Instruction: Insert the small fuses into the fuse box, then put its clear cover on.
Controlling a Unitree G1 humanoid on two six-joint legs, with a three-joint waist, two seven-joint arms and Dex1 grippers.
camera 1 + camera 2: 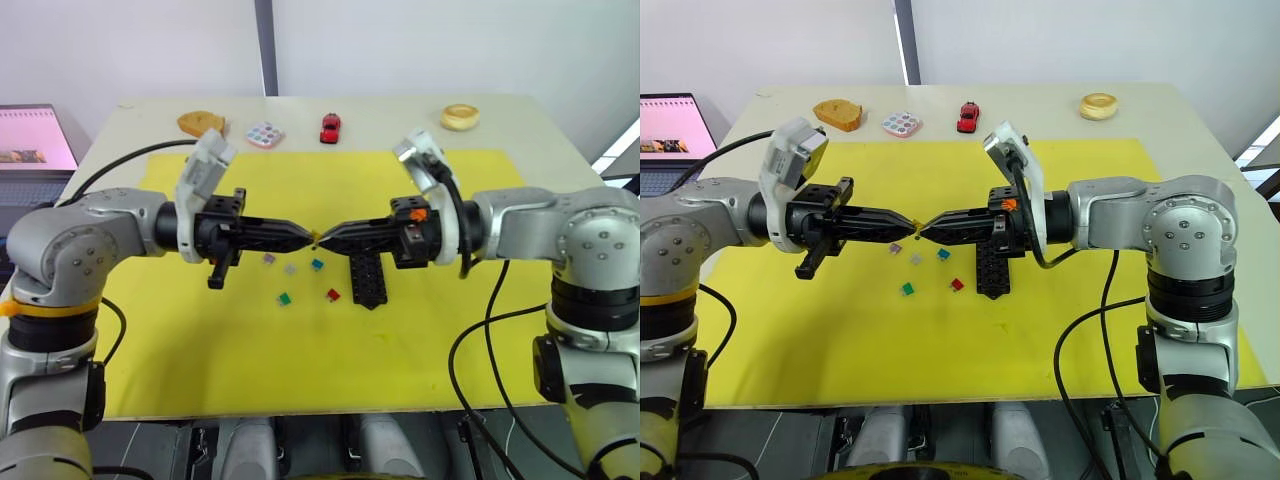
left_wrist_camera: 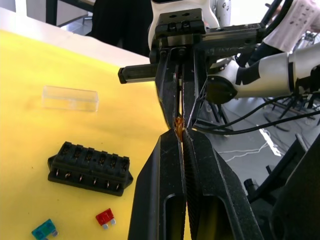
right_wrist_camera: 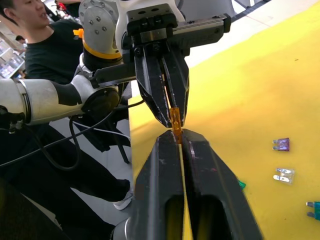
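Observation:
My left gripper (image 1: 303, 237) and right gripper (image 1: 327, 238) meet tip to tip above the yellow mat (image 1: 250, 350). Both are shut on one amber fuse (image 3: 175, 120), which stands between their tips. The black fuse box (image 1: 367, 278) lies on the mat just below my right gripper, partly hidden by it. Loose on the mat to its left lie a purple fuse (image 1: 268, 258), a grey fuse (image 1: 290, 268), a teal fuse (image 1: 317, 264), a green fuse (image 1: 284, 298) and a red fuse (image 1: 333, 295). The clear cover (image 2: 70, 98) lies on the mat to the right of the fuse box (image 2: 90, 167).
Along the table's far edge sit a bread piece (image 1: 201, 123), a round paint palette (image 1: 265, 134), a red toy car (image 1: 330, 127) and a doughnut (image 1: 460, 116). A laptop (image 1: 35, 140) stands off the table's left. A person (image 3: 30, 30) in black is behind me.

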